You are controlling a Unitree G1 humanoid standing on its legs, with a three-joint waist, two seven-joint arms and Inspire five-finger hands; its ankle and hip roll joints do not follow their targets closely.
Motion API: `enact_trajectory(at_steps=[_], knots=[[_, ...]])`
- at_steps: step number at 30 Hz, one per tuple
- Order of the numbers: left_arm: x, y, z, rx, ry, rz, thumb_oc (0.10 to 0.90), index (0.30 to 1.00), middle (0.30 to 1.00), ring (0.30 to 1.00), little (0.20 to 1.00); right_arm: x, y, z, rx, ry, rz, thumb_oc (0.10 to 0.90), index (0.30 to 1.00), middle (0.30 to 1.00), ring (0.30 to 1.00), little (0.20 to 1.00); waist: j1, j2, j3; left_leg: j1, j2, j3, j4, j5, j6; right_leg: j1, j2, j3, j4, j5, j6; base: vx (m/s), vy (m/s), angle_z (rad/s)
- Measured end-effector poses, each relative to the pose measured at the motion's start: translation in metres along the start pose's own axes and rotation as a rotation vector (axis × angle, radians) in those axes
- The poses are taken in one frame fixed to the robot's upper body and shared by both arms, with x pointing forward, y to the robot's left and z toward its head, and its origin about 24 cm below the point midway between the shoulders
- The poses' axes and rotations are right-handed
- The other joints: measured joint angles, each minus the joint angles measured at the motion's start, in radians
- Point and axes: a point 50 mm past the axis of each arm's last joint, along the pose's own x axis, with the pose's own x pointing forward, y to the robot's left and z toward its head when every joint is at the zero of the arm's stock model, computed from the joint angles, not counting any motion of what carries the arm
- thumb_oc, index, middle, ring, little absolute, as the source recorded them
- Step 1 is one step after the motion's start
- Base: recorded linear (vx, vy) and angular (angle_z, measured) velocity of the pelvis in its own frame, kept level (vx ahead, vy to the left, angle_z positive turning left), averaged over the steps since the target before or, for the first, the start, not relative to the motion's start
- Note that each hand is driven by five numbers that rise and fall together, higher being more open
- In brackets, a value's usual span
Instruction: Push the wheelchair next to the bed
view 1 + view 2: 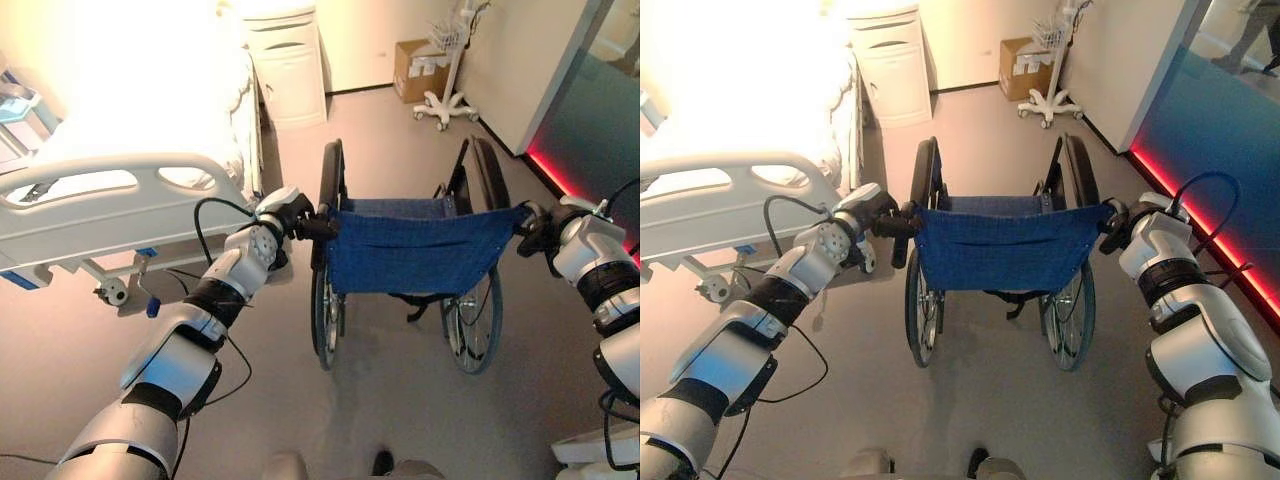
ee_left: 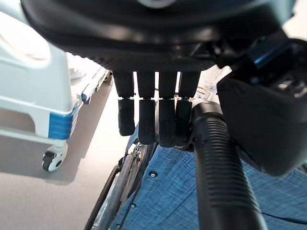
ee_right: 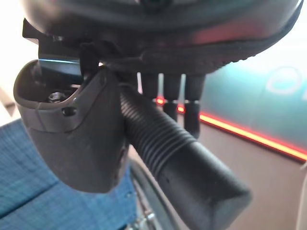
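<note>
A wheelchair with a blue cloth backrest (image 1: 410,250) stands in the middle of the floor, facing away from me. Its left wheel is beside the foot end of the white hospital bed (image 1: 110,190), with a narrow gap between them. My left hand (image 1: 285,212) grips the left push handle (image 2: 220,167); the ribbed black grip runs between the fingers (image 2: 146,120) and the thumb. At the other side, my right hand (image 1: 1130,222) holds the right push handle (image 3: 182,158), its thumb (image 3: 76,129) wrapped over the grip.
A white bedside cabinet (image 1: 288,65) stands at the head of the bed, ahead of the wheelchair. A cardboard box (image 1: 420,68) and a wheeled stand (image 1: 447,108) sit by the far wall. A partition with a red light strip (image 1: 560,175) borders the right side.
</note>
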Motion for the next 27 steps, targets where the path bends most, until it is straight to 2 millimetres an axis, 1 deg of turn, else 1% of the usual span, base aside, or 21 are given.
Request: enact_trajectory(at_steps=[2, 3, 6, 9, 10, 11, 12, 13, 14, 15, 17, 18, 19, 20, 21, 22, 23, 24, 25, 26, 27], knots=[[-0.004, -0.008, -0.003, -0.009, -0.014, -0.03, 0.4, 0.3, 0.3, 0.3, 0.3, 0.001, 0.004, -0.004, -0.018, 0.008, -0.001, 0.4, 0.3, 0.3, 0.3, 0.3, 0.074, 0.038, 0.03, -0.017, -0.007, 0.087, -0.198, 0.016, -0.019, 0.06, 0.039, -0.002, -0.012, 0.003, -0.02, 0.45, 0.053, -1.14], [-0.007, -0.008, -0.009, -0.011, -0.006, -0.038, 0.4, 0.3, 0.3, 0.3, 0.3, 0.002, 0.008, -0.002, -0.028, -0.006, 0.002, 0.4, 0.3, 0.3, 0.3, 0.3, 0.131, 0.049, 0.041, -0.01, 0.006, 0.134, -0.218, 0.073, -0.018, 0.091, 0.051, 0.003, -0.026, 0.006, -0.024, 0.36, 0.136, -1.66], [-0.013, 0.016, -0.014, 0.02, -0.011, -0.046, 0.4, 0.3, 0.3, 0.3, 0.3, -0.001, 0.0, 0.012, -0.018, -0.061, -0.016, 0.4, 0.3, 0.3, 0.3, 0.3, 0.164, 0.048, 0.042, 0.047, -0.036, 0.13, -0.349, 0.08, -0.016, 0.104, 0.059, -0.021, -0.06, 0.009, -0.018, 0.39, 0.273, -0.8], [-0.011, 0.031, -0.016, 0.005, 0.017, -0.021, 0.4, 0.3, 0.3, 0.3, 0.3, -0.003, -0.002, 0.024, 0.01, -0.082, -0.03, 0.4, 0.3, 0.3, 0.3, 0.3, 0.167, 0.041, 0.05, 0.12, -0.101, 0.147, -0.311, 0.066, 0.073, 0.112, 0.059, -0.033, -0.036, -0.019, 0.001, 0.41, 0.141, -0.15], [-0.01, 0.032, -0.016, 0.006, 0.017, -0.02, 0.4, 0.3, 0.3, 0.3, 0.3, -0.003, -0.002, 0.023, 0.017, -0.081, -0.03, 0.4, 0.3, 0.3, 0.3, 0.3, 0.166, 0.041, 0.049, 0.133, -0.106, 0.145, -0.318, 0.061, 0.079, 0.114, 0.063, -0.039, -0.025, -0.035, 0.005, 0.32, 0.049, 0.1], [-0.01, 0.035, -0.012, 0.008, 0.005, -0.009, 0.4, 0.3, 0.3, 0.3, 0.3, -0.001, -0.001, 0.021, 0.044, -0.069, -0.023, 0.4, 0.3, 0.3, 0.3, 0.3, 0.168, 0.042, 0.046, 0.158, -0.112, 0.132, -0.34, 0.064, 0.138, 0.121, 0.079, -0.048, -0.001, -0.069, 0.017, 0.32, 0.043, 0.14], [-0.01, 0.038, -0.01, 0.012, 0.003, 0.0, 0.4, 0.3, 0.3, 0.3, 0.3, 0.0, 0.003, 0.021, 0.045, -0.061, -0.016, 0.4, 0.3, 0.3, 0.3, 0.3, 0.168, 0.028, 0.043, 0.161, -0.118, 0.125, -0.339, 0.059, 0.166, 0.128, 0.076, -0.051, -0.003, -0.076, 0.022, 0.36, 0.089, 0.14], [-0.009, 0.04, -0.01, 0.018, 0.002, 0.012, 0.4, 0.3, 0.3, 0.3, 0.3, 0.001, 0.011, 0.022, 0.048, -0.046, 0.005, 0.4, 0.3, 0.3, 0.3, 0.3, 0.172, -0.013, 0.036, 0.161, -0.139, 0.121, -0.337, 0.053, 0.173, 0.142, 0.066, -0.055, -0.013, -0.084, 0.032, 0.27, 0.105, 0.17], [-0.009, 0.039, -0.007, 0.012, -0.006, 0.021, 0.4, 0.3, 0.3, 0.3, 0.3, 0.003, 0.016, 0.02, 0.049, -0.025, 0.011, 0.4, 0.3, 0.3, 0.3, 0.3, 0.172, -0.032, 0.023, 0.149, -0.152, 0.12, -0.344, 0.052, 0.179, 0.144, 0.06, -0.066, 0.0, -0.104, 0.044, 0.32, 0.191, 0.15], [-0.007, 0.038, -0.002, 0.017, -0.018, 0.034, 0.4, 0.3, 0.3, 0.3, 0.3, 0.004, 0.017, 0.016, 0.049, -0.01, 0.008, 0.4, 0.3, 0.3, 0.3, 0.3, 0.174, -0.041, 0.017, 0.147, -0.16, 0.115, -0.337, 0.047, 0.228, 0.137, 0.057, -0.057, 0.035, -0.126, 0.05, 0.36, 0.175, 0.23], [-0.003, 0.031, 0.005, 0.001, -0.026, 0.05, 0.4, 0.3, 0.3, 0.3, 0.3, 0.005, 0.014, 0.01, 0.053, 0.008, -0.017, 0.4, 0.3, 0.3, 0.3, 0.3, 0.157, -0.014, 0.006, 0.149, -0.184, 0.079, -0.335, 0.031, 0.268, 0.097, 0.049, -0.013, 0.163, -0.141, 0.076, 0.41, 0.12, 0.38], [0.0, 0.022, 0.01, -0.011, -0.026, 0.052, 0.4, 0.3, 0.3, 0.3, 0.3, 0.006, 0.012, 0.003, 0.05, 0.024, -0.026, 0.4, 0.3, 0.3, 0.3, 0.3, 0.14, 0.012, -0.013, 0.161, -0.19, 0.02, -0.351, 0.04, 0.279, 0.051, 0.054, 0.031, 0.315, -0.127, 0.082, 0.37, 0.039, 0.43], [0.001, 0.02, 0.011, -0.008, -0.027, 0.054, 0.4, 0.3, 0.3, 0.3, 0.3, 0.006, 0.012, 0.0, 0.048, 0.031, -0.026, 0.4, 0.3, 0.3, 0.3, 0.3, 0.141, 0.01, -0.017, 0.185, -0.208, -0.003, -0.356, 0.048, 0.289, 0.046, 0.055, 0.054, 0.363, -0.118, 0.075, 0.39, 0.009, 0.37], [0.002, 0.015, 0.013, -0.007, -0.032, 0.05, 0.4, 0.3, 0.3, 0.3, 0.3, 0.007, 0.013, -0.004, 0.045, 0.041, -0.025, 0.4, 0.3, 0.3, 0.3, 0.3, 0.142, 0.01, -0.02, 0.21, -0.229, -0.087, -0.373, 0.059, 0.301, 0.026, 0.055, 0.074, 0.445, -0.097, 0.047, 0.31, -0.044, -0.04], [0.002, 0.012, 0.012, -0.007, -0.028, 0.044, 0.4, 0.3, 0.3, 0.3, 0.3, 0.007, 0.013, -0.003, 0.042, 0.039, -0.027, 0.4, 0.3, 0.3, 0.3, 0.3, 0.15, 0.017, -0.026, 0.239, -0.239, -0.181, -0.407, 0.072, 0.283, -0.018, 0.057, 0.107, 0.517, -0.102, 0.049, 0.45, -0.14, -0.37], [0.002, 0.011, 0.013, -0.003, -0.03, 0.042, 0.4, 0.3, 0.3, 0.3, 0.3, 0.006, 0.01, 0.0, 0.039, 0.017, -0.043, 0.4, 0.3, 0.3, 0.3, 0.3, 0.155, 0.045, -0.032, 0.27, -0.235, -0.262, -0.435, 0.079, 0.275, -0.069, 0.088, 0.124, 0.526, -0.136, -0.002, 0.44, -0.171, -0.44], [0.002, 0.01, 0.011, -0.003, -0.023, 0.041, 0.4, 0.3, 0.3, 0.3, 0.3, 0.005, 0.007, 0.001, 0.038, 0.002, -0.052, 0.4, 0.3, 0.3, 0.3, 0.3, 0.153, 0.066, -0.032, 0.279, -0.227, -0.291, -0.442, 0.081, 0.273, -0.087, 0.1, 0.127, 0.512, -0.145, -0.017, 0.4, -0.207, -0.49], [0.003, 0.013, 0.01, -0.001, -0.012, 0.043, 0.4, 0.3, 0.3, 0.3, 0.3, 0.002, -0.003, 0.005, 0.038, -0.043, -0.087, 0.4, 0.3, 0.3, 0.3, 0.3, 0.15, 0.113, -0.018, 0.286, -0.214, -0.353, -0.431, 0.06, 0.234, -0.184, 0.123, 0.131, 0.524, -0.17, -0.04, 0.26, -0.141, -0.19], [0.002, 0.015, 0.004, 0.002, 0.004, 0.045, 0.4, 0.3, 0.3, 0.3, 0.3, 0.0, -0.008, 0.012, 0.043, -0.072, -0.107, 0.4, 0.3, 0.3, 0.3, 0.3, 0.135, 0.139, -0.015, 0.286, -0.201, -0.345, -0.432, 0.043, 0.24, -0.228, 0.127, 0.141, 0.467, -0.154, -0.027, 0.5, -0.27, -0.07], [0.002, 0.017, -0.002, 0.008, 0.028, 0.038, 0.4, 0.3, 0.3, 0.3, 0.3, -0.003, -0.008, 0.02, 0.044, -0.104, -0.112, 0.4, 0.3, 0.3, 0.3, 0.3, 0.107, 0.13, -0.006, 0.282, -0.195, -0.257, -0.416, 0.007, 0.255, -0.282, 0.086, 0.187, 0.355, -0.126, 0.012, 0.57, -0.271, 0.71], [0.002, 0.016, -0.006, 0.025, 0.04, 0.029, 0.4, 0.3, 0.3, 0.3, 0.3, -0.004, -0.008, 0.022, 0.045, -0.118, -0.108, 0.4, 0.3, 0.3, 0.3, 0.3, 0.063, 0.123, -0.003, 0.261, -0.202, -0.238, -0.377, -0.017, 0.261, -0.285, 0.043, 0.261, 0.19, -0.089, 0.049, 0.51, -0.242, 0.96]])
